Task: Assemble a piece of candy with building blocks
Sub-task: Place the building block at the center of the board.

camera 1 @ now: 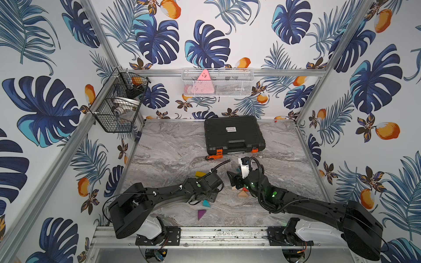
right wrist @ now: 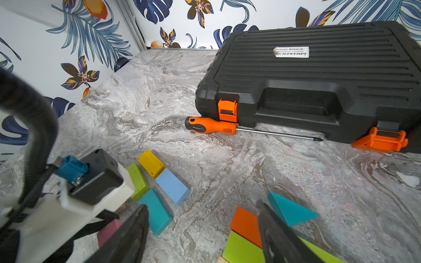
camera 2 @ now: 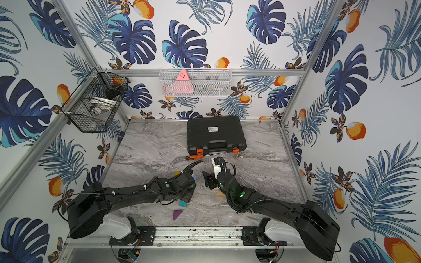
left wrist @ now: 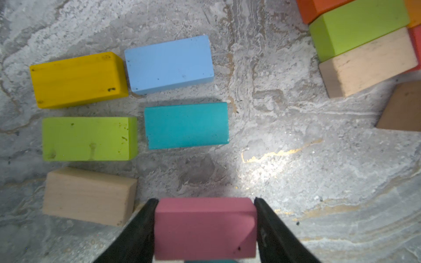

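left gripper (left wrist: pixel 205 200) clamps pink block (left wrist: pixel 205 227) | arm (camera 1: pixel 164 192) low, outstretched | right gripper (right wrist: pixel 201 205) seemingly empty

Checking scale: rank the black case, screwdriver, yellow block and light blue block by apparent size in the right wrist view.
1. black case
2. screwdriver
3. light blue block and yellow block: they look alike; the blue one is nearer.

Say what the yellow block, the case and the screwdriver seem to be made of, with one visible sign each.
Yellow block: likely wood, matt paint; grain shows through, paint chipped.
Case: seemingly moulded plastic, matt black; ribbed lid.
Screwdriver: handle probably plastic or rubber, orange and black; shaft shiny, likely metal.
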### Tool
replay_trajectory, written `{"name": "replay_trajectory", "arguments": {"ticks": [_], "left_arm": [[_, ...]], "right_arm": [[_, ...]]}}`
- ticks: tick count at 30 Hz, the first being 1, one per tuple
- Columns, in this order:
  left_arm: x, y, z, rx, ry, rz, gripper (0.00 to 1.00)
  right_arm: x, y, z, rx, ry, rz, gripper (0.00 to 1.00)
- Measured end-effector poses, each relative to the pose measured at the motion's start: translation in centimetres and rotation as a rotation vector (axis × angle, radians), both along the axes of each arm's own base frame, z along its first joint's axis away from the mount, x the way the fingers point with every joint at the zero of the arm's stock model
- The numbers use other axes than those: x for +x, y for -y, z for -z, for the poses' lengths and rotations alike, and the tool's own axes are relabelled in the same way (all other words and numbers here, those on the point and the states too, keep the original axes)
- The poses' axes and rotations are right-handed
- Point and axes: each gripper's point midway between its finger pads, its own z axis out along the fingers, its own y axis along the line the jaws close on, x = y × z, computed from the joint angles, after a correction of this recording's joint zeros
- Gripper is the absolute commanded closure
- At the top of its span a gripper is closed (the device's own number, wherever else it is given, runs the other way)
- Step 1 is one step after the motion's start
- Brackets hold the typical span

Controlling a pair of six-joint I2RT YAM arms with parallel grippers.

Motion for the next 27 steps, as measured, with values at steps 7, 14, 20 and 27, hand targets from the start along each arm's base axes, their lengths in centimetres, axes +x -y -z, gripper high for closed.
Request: {"name": "replay_trajectory", "arguments": {"ticks": [7, 14, 20, 27], "left_arm": [[0.1, 0.0, 1.0, 0.034, -0.018, 0.000, 0.40], [0.7, 0.0, 1.2, 0.057, -0.007, -0.006, 0.37], [0.7, -0.3, 1.6, 0.080, -0.010, -0.010, 0.34], [0.9, -0.6, 1.6, 0.094, 0.004, -0.019, 0.28]], "right_arm": [[0.0, 0.1, 0.0, -0.001, 0.001, 0.002, 0.24], [0.0, 0.0, 0.1, -0.003, -0.001, 0.002, 0.24], [0.1, -0.1, 0.3, -0.009, -0.005, 0.001, 0.24], [0.1, -0.4, 0.4, -0.010, -0.010, -0.006, 0.24]]}}
